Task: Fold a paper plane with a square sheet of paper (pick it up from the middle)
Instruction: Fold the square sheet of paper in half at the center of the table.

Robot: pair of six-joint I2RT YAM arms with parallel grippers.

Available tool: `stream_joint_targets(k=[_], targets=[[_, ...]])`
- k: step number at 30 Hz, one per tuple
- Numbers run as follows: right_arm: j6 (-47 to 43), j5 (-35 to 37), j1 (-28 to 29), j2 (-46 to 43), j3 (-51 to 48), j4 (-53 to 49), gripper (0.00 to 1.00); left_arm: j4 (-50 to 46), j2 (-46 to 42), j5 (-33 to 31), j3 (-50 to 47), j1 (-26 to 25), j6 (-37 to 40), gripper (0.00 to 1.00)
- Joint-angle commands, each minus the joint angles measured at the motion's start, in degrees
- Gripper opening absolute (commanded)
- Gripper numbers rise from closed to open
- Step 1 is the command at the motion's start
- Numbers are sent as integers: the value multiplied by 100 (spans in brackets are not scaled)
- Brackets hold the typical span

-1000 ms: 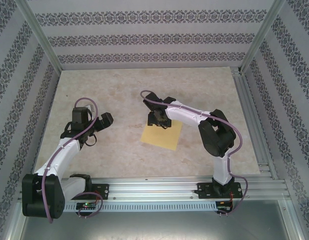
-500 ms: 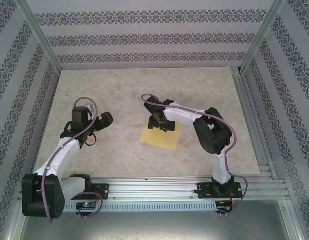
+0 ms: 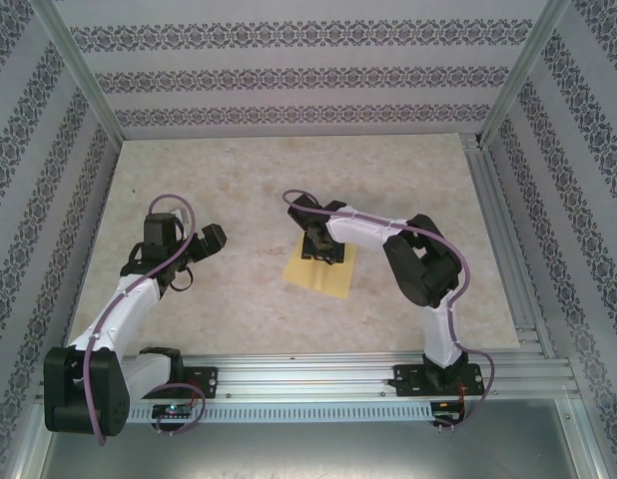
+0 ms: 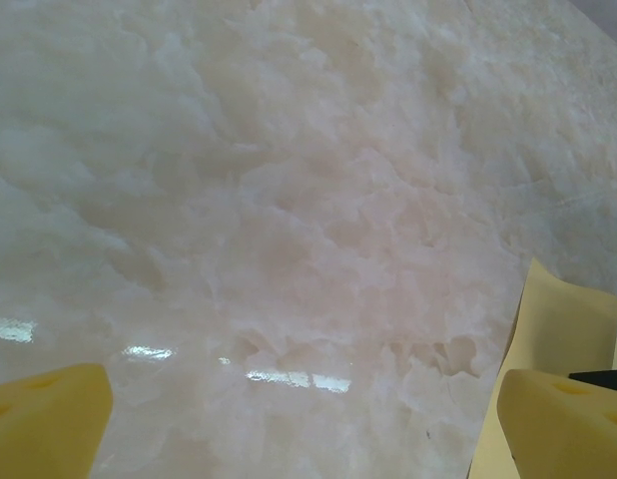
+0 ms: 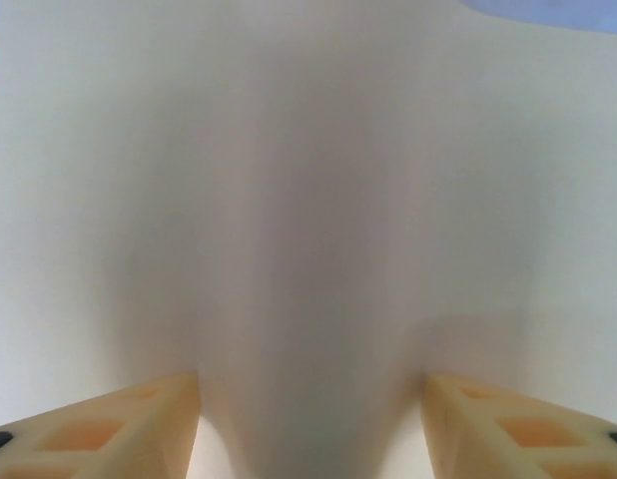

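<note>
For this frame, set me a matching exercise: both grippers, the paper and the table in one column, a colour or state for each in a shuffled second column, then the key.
Column one:
1. left gripper
2. right gripper
3. paper
4. table

Column two:
A. marbled beige
B. pale yellow, lying near the middle of the table
C. open above bare table, beside the paper
D. fingers apart, with a raised bulge of paper between them

Pairs: 1-C, 2-D, 3-B, 4-A
</note>
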Motion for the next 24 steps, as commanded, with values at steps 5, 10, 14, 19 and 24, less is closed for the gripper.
stream_joint_targets(k=[5,10,14,19,24], targets=[[-382,-252,8,-563,-28,201,53,-111,-22,83,195,-33,77,100],[-535,-480,-3,-1009,-73,340,50,-108,-25,105,230,-34,39,100],[-580,-737,-62,-1227,-171,510,49,-119,-18,126,266,-33,24,100],[-656,-1493,-153,-1497,-433,1058,51,-108,-25,206,293,-33,-20,100],[-486,-2443,-563,-1913,-1414,2142,52,90,5,574,294,-42,-146,100]])
